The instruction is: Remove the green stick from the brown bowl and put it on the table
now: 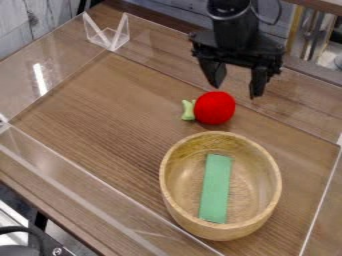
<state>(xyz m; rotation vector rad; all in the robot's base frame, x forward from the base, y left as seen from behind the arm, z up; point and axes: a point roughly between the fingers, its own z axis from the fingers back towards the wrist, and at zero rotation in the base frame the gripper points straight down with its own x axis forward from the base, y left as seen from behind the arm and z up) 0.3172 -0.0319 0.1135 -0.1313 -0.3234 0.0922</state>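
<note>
My pincer (243, 80) hangs spread wide, holding nothing, at the upper right, near the red ball (214, 108). The green stick (215, 188) lies inside the brown bowl (179, 187), lower right.

The green stick (215, 188) lay lengthwise inside the brown bowl (171, 187) on the bench (94, 130). Just beyond the bowl sat a red ball (214, 107) with a small green leaf (189, 111). I held my open gripper (237, 82) above the bench, behind the ball and apart from the stick.
</note>
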